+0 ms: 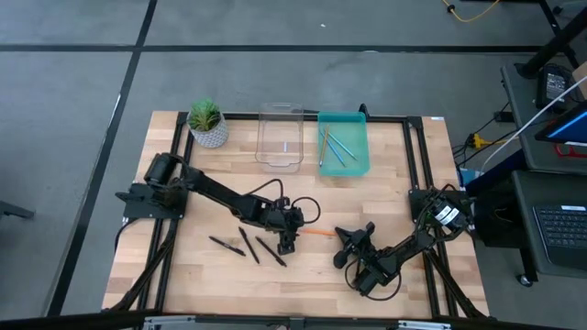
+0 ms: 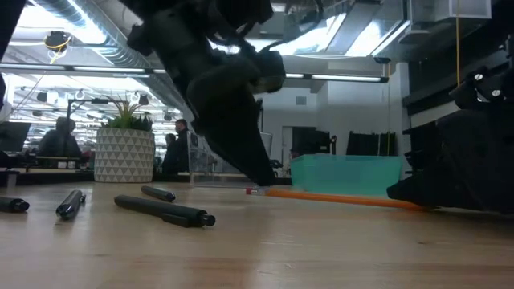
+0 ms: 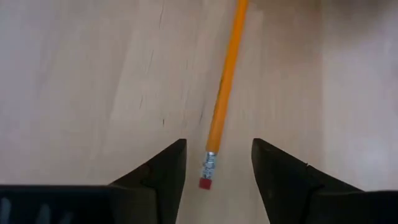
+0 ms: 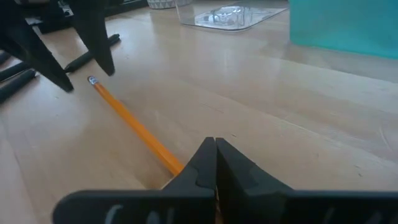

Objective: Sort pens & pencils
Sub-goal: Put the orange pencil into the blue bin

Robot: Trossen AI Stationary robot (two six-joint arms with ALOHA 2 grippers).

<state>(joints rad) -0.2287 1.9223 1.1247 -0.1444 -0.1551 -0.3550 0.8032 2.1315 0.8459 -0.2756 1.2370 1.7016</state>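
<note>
An orange pencil (image 1: pixel 318 233) lies flat on the table between the two grippers. My left gripper (image 3: pixel 217 163) is open and points down, one finger on either side of the pencil's eraser end (image 3: pixel 207 180), without touching it. My right gripper (image 4: pixel 216 146) is shut at the pencil's other end. Four black pens (image 1: pixel 248 245) lie on the wood left of the left gripper. More pencils, light blue and orange (image 1: pixel 335 147), lie in the teal bin (image 1: pixel 359 163). My right gripper is shut over the pencil's far-from-eraser end (image 4: pixel 173 162), coming in low from the table's right. Its own fingers hide the place where they meet. I cannot tell whether it touches the pencil, which rests on the table.
A clear plastic bin (image 1: pixel 280 137) stands left of the teal bin at the far edge. A potted plant (image 1: pixel 207 122) sits at the far left corner. Bare wood lies between the bins and the grippers. People show in the room beyond the table (image 2: pixel 60 140).
</note>
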